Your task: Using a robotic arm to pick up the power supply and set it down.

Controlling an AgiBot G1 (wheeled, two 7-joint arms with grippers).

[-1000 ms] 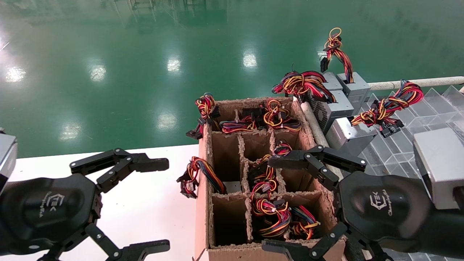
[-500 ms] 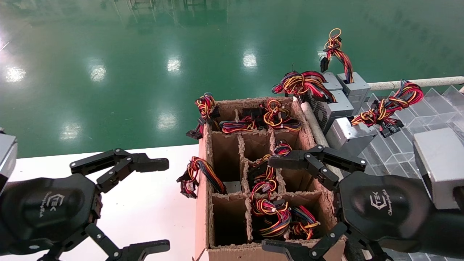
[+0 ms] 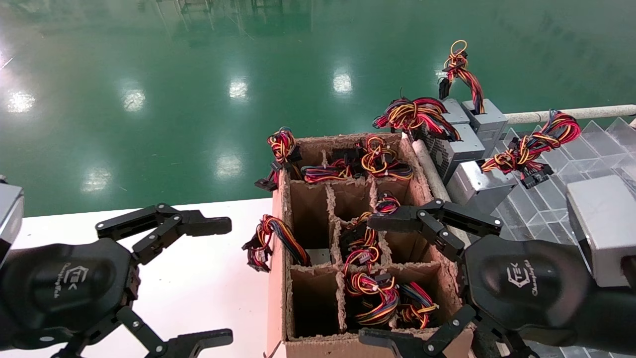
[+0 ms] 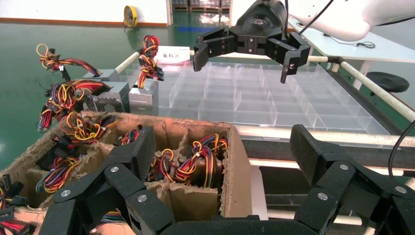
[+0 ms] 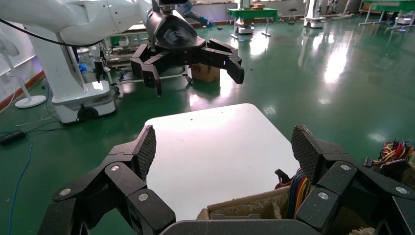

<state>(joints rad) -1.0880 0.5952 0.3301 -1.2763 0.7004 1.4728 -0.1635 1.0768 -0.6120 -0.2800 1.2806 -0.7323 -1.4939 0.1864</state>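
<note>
power supply [image 3: 489,122], small grey box with a slim upright stalk of red/yellow/orange wires, sits well beyond the right gripper [image 3: 385,278], at the far edge of the clear divided tray [image 3: 586,159]. not held by anything. other grey boxes [image 3: 459,146] with fatter coiled wire bundles crowd just beside it, nearer the claw.

right gripper hangs over the near right corner of the cardboard box [image 3: 278,238], jaws spread wide, nothing between them. one finger reaches over the middle cells, the other over the near box wall. box is split by cardboard dividers into cells; several hold coiled wire bundles [image 3: 372,293], some cells look bare. one bundle [image 3: 271,241] spills over the box's left wall, on the side away from the right claw.

left gripper [image 3: 218,281] is off to the left of the box over the white table [image 3: 208,283], jaws wide apart too, holding nothing. in the right wrist view it shows as [image 5: 191,61] across the white tabletop.

table surface is plain white, box stands at its right end. the clear tray lies to the right of the right claw, framed by pale rails [image 3: 566,115]. grey camera block [image 3: 603,231] rides on the right wrist.

room: glossy green floor [image 3: 198,74] with bright lamp reflections; the wrist views show a white robot base [image 5: 68,93], more tables and a fan further off.
</note>
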